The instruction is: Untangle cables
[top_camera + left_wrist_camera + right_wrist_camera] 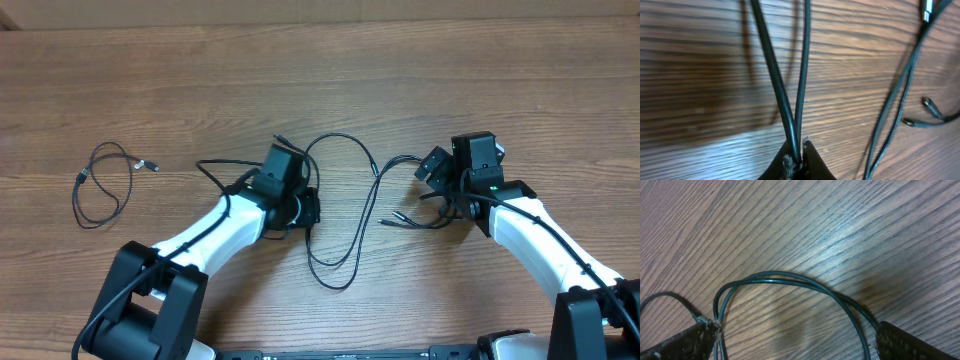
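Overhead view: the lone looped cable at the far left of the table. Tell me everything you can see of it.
The lone cable is a thin black cord, rubbery-looking, lying flat on the wooden table in a loose oval coil of what looks like two turns. One end sticks out to the right, ending in a small silvery plug tip. It lies well left of the tangled cables, and only the table touches it. Neither wrist view shows it.
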`<state>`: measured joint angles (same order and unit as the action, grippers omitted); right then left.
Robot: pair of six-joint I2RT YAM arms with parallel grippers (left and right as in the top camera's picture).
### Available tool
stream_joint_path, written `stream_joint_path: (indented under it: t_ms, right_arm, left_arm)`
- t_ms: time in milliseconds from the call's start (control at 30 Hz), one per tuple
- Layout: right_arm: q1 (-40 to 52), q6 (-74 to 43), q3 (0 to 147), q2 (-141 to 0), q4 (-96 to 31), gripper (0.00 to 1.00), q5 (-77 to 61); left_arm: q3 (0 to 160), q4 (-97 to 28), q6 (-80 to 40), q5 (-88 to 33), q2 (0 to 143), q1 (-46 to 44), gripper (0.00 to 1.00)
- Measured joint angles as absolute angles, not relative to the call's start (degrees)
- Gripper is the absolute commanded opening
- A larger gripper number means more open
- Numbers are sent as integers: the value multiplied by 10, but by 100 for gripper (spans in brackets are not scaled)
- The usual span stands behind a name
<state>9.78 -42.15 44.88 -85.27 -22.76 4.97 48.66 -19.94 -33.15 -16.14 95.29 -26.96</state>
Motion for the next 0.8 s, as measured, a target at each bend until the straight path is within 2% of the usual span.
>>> stream_joint_path:
  t_ms: [233, 433, 467, 600, 700, 800]
  right_arm:
    - [98, -422, 449, -853, -227, 100, 50]
    - [98, -422, 449, -853, -227, 100, 50]
    - [98, -422, 449, -853, -228, 100, 50]
    - [98, -422, 449, -853, -228, 100, 50]
    - [98, -422, 449, -853, -227, 100, 50]
    - [98, -422, 449, -853, -228, 100, 50]
  left_arm:
    - [487, -180, -344, -144, 953, -325, 15]
    - [487, -173, -344, -129, 953, -336, 18]
    - [487, -173, -344, -128, 953, -336, 22]
    - [487, -171, -345, -123, 953, -336, 47]
    - [487, -171, -347, -120, 953, -336, 57]
    - [487, -169, -347, -119, 953, -336, 62]
